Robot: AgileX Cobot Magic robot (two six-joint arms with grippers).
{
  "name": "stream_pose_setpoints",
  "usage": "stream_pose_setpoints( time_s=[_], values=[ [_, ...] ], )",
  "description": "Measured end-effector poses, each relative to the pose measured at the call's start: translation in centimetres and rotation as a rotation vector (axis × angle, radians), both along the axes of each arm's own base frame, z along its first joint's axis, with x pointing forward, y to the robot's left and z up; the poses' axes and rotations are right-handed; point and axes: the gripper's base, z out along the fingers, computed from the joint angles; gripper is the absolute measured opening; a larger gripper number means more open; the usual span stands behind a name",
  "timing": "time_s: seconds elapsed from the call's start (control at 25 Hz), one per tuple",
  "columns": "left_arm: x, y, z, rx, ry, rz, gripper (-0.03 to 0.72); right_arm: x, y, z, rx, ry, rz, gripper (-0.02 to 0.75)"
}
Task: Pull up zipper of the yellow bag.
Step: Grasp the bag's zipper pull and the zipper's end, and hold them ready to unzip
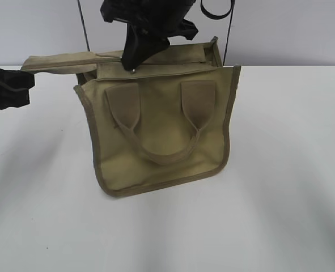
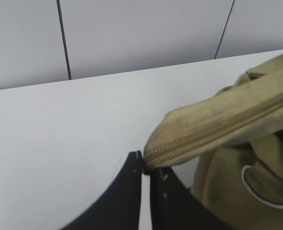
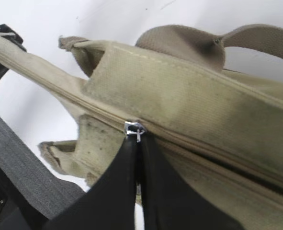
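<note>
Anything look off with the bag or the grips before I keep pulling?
Nothing looks damaged. The yellow bag lies tilted on the table, and its zip end is stretched out sideways to the left tool, which pinches the tape's tip. The right tool is shut on the zipper pull. That stretch looks intended.

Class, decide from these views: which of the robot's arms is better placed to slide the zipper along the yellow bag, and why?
Right. The right gripper is shut on the zipper pull, while the left gripper only pinches the end of the zip tape, steadying the yellow bag.
</note>
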Motion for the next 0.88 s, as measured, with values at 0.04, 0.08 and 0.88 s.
stream_pose_setpoints(
  time_s=[0.04,0.08,0.88],
  values=[
    [0.0,0.0,0.0,0.001,0.001,0.000,0.007,0.1,-0.1,-0.1,-0.015,-0.007,-0.005,-0.015],
    [0.0,0.0,0.0,0.000,0.002,0.001,0.007,0.1,-0.2,-0.1,-0.029,-0.013,-0.007,-0.015],
    [0.0,0.1,0.0,0.000,0.006,0.006,0.007,-0.8,-6.3,-0.5,-0.308,-0.074,-0.084,-0.015]
  ],
)
